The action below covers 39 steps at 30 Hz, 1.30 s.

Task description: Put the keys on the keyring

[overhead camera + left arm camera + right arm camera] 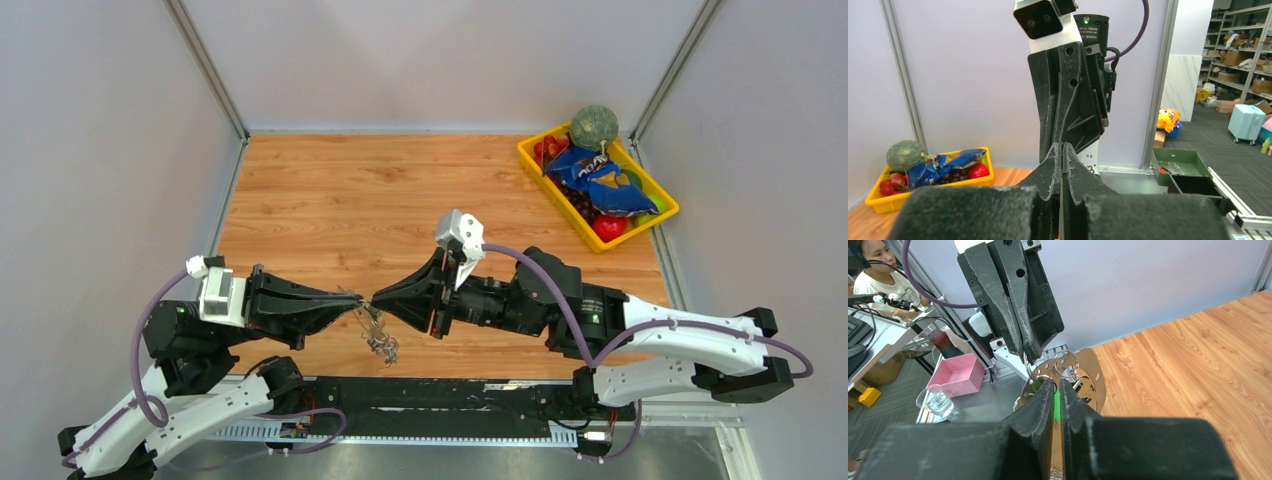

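Observation:
My left gripper [356, 299] and right gripper [377, 300] meet tip to tip above the table's near edge. In the right wrist view the right gripper [1055, 386] is closed on the bright green tag [1056, 402] of the keys [1083, 382]; silver rings on a brown card with holes show just past its tips. The left gripper [1026, 351] comes in from the left, shut on a thin grey wire of the keyring [1026, 365]. In the left wrist view the left gripper [1062, 146] is pressed shut, and the wire is too thin to see. A brown card with silver rings [381, 345] hangs below both tips.
A yellow tray [548, 182] at the back right holds a green melon [594, 127], a blue bag and red fruit; it also shows in the left wrist view [878, 202]. Grey walls enclose the wooden table [330, 200].

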Motion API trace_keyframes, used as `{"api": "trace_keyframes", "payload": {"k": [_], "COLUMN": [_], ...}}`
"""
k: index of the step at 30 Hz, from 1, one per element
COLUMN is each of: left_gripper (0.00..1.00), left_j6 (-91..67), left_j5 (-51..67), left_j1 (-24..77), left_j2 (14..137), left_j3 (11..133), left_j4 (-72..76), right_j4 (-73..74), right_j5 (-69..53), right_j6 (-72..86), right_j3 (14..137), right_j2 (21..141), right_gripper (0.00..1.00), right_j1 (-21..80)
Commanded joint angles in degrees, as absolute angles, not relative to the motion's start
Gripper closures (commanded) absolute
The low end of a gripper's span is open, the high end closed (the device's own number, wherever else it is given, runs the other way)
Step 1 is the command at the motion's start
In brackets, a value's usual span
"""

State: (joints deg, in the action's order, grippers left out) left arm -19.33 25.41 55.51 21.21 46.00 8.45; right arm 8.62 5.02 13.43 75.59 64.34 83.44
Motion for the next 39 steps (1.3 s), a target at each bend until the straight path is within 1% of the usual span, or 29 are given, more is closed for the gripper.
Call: {"api": "trace_keyframes", "payload": {"k": [1,4,8,14,16,20,23,28,35,39], "left_gripper": [1.0,1.0,1.0,1.0,1.0,1.0,1.0,1.0,1.0,1.0], "left_j6": [-19.88,-19.35,-18.58,-18.06,-17.92,-18.01,-17.95,-17.14,-17.83,-17.69], "left_j5": [24.9,23.64,20.61,17.79,18.15,23.15,28.69,32.15,38.37,40.42], "left_j1": [55.56,55.55,55.55,55.55,55.59,55.55,55.62,55.6,55.55,55.56], "left_j2": [21.04,20.74,20.64,21.59,22.44,24.55,26.16,27.89,28.62,28.82], "left_j3": [46.39,46.24,46.54,47.23,48.2,50.64,53.12,54.67,55.33,55.82], "left_j4": [13.34,11.84,9.59,7.54,6.08,3.84,1.15,-2.22,-2.9,-3.88], "right_j4": [8.21,8.45,9.73,11.02,11.6,13.42,14.97,18.01,19.42,19.94], "right_j5": [8.42,9.59,11.0,12.63,12.84,10.93,9.37,9.26,8.07,4.02], "right_j6": [12.83,12.63,12.33,11.24,9.68,6.25,4.13,1.38,0.28,0.3], "right_j3": [74.4,73.8,73.12,70.9,69.87,67.89,66.36,64.42,61.0,59.67], "right_j2": [60.02,58.05,55.94,53.46,52.55,50.9,49.77,47.82,43.67,43.43], "right_gripper": [0.87,0.82,0.72,0.6,0.55,0.46,0.41,0.34,0.28,0.26], "right_j1": [83.5,83.5,83.5,83.5,83.51,83.5,83.54,83.51,83.51,83.5]}}
